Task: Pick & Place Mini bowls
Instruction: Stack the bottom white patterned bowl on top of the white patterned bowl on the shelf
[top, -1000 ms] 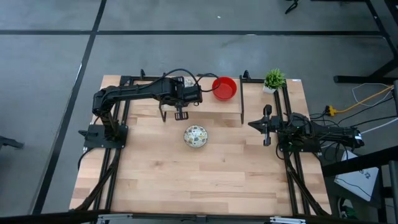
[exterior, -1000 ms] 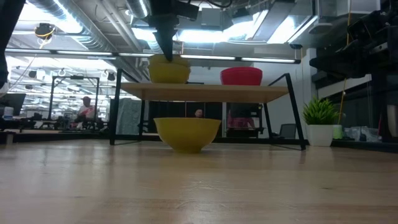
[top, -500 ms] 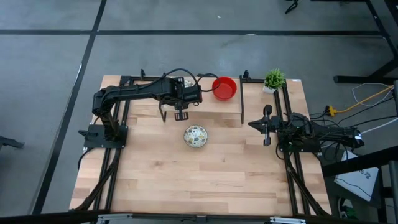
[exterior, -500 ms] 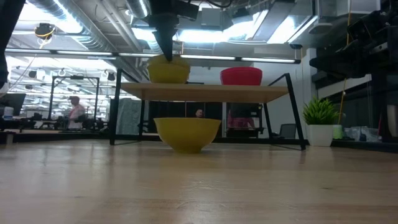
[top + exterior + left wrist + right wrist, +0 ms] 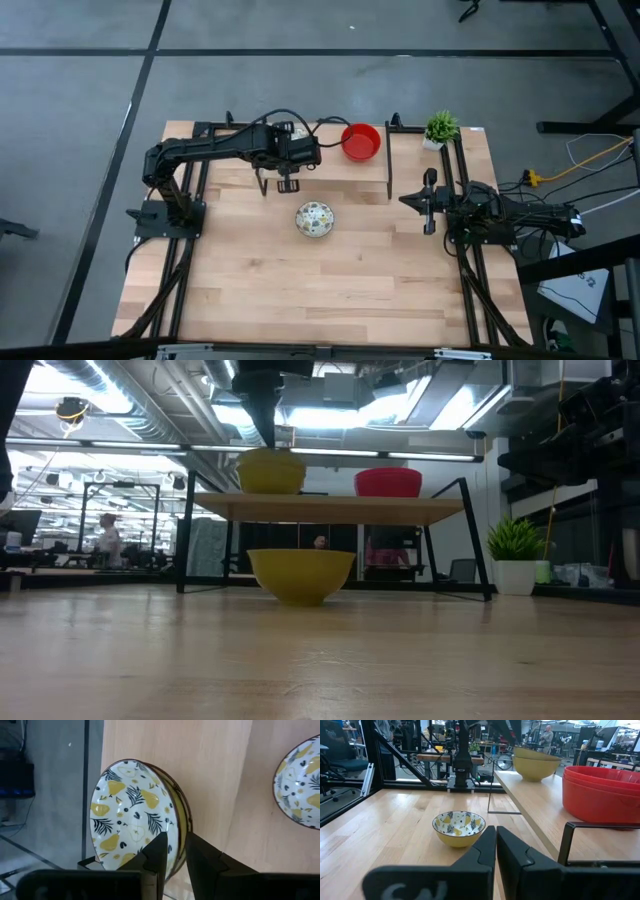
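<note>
The left end effector is hovering over the raised wooden shelf at the back of the worktop, its two dark fingers standing a little apart astride the rim of the stacked cream bowls with yellow pear and dark leaf patterning; whether the fingers are pressing on that rim or are clear of it cannot be told. In the low view these bowls are sitting on the shelf's left part, with the stack of glossy red bowls well apart on the right part. One more patterned bowl with a yellow outside is resting on the worktop just in front of the shelf, untouched. The right end effector is waiting with fingers pressed together and empty at the right side of the worktop, near the small green potted plant. The step in hand looks like setting a patterned bowl onto its stack. The next move probably calls for lifting straight up clear of the rim, then reaching down for the lone bowl below.
</note>
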